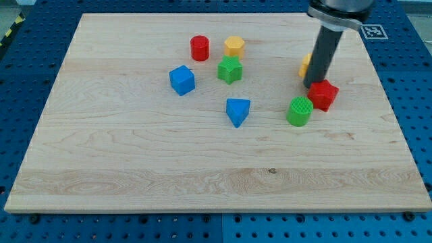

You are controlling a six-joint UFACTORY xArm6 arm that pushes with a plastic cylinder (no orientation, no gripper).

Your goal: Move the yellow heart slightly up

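Only one camera view here, so: my end effector is just a plain rod, nothing on it to open or close, so it's grasping nothing, and my tip (314, 86) is down on the tabletop (135, 182) over at the view's right. The yellow heart (306, 65) is mostly hidden behind the rod; I only see a yellow sliver peeking out on the rod's left side, so I'm trusting the task on the shape. My tip sits just below that sliver and looks to be touching or just beside the red block (323, 94), with the green cylinder (299, 111) right next to that one at lower left. The rest, red cylinder (200, 48), yellow block (234, 46), green star (229, 69), blue cube (181, 79) and blue triangle (237, 111), are all well apart to the left. To do this nicely I reckon I should line up under the heart's middle, push straight toward the view's top, keep it short since it's only "slightly", and avoid dragging the red block along.
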